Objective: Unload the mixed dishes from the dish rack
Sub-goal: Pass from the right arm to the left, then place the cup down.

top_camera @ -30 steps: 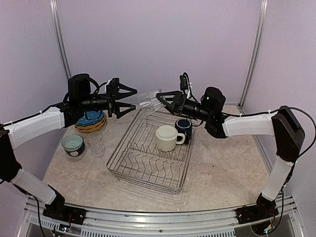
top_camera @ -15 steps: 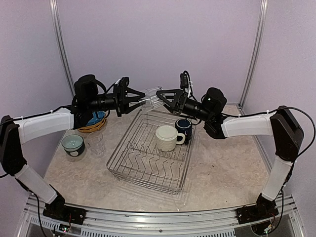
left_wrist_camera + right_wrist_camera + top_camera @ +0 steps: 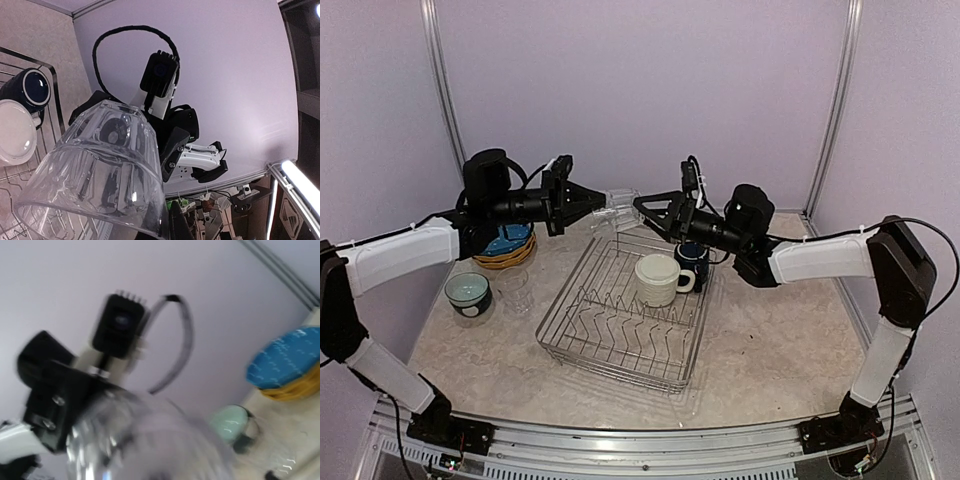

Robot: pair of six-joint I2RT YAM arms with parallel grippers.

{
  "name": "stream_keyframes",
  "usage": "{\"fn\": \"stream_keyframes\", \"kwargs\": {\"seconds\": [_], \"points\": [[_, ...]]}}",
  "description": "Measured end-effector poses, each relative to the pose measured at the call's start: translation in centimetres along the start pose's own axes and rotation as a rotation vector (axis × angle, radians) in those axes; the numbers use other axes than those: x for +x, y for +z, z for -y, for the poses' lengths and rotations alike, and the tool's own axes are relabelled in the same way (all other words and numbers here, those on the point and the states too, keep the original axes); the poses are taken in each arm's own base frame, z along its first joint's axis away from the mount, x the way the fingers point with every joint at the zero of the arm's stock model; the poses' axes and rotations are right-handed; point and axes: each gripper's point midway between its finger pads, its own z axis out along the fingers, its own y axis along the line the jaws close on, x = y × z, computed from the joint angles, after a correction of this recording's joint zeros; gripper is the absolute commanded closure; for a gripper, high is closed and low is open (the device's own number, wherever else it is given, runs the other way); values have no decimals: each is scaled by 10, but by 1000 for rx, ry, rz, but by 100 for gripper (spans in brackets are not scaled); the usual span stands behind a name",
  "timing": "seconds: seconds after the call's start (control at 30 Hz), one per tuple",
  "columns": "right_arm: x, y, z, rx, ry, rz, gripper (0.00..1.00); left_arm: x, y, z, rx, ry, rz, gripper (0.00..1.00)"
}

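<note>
A clear glass tumbler [image 3: 618, 204] hangs on its side in the air above the far end of the dish rack [image 3: 552, 318]. My left gripper [image 3: 588, 203] is shut on its wall near the rim; in the left wrist view the tumbler [image 3: 100, 165] is close in front and one finger [image 3: 181, 226] shows outside it. My right gripper [image 3: 645, 212] is at the tumbler's other end with its jaws spread open. The right wrist view is blurred, with the tumbler [image 3: 150, 440] close in front. A cream mug [image 3: 658, 279] and a dark navy mug [image 3: 692, 256] stand in the rack.
On the table left of the rack are stacked blue and yellow plates [image 3: 505, 243], a teal-and-white bowl [image 3: 468, 292] and another glass tumbler [image 3: 515, 292]. The rack's upright tines [image 3: 610, 335] fill its near half. Walls enclose the back and sides.
My left gripper reached in and shut on the tumbler that the right gripper was holding out. The right jaws have widened. The tumbler has hardly moved.
</note>
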Motion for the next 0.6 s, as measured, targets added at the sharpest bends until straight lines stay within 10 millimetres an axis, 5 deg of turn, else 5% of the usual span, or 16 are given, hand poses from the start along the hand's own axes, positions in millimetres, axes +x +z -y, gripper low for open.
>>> {"fn": "stream_keyframes", "kwargs": {"seconds": [0.4, 0.6], "points": [[4, -38, 46, 384, -169, -93, 0, -30, -88, -48, -528, -43, 218, 100], [5, -69, 61, 584, -263, -146, 0, -21, -147, -98, -939, -94, 233, 100]]}}
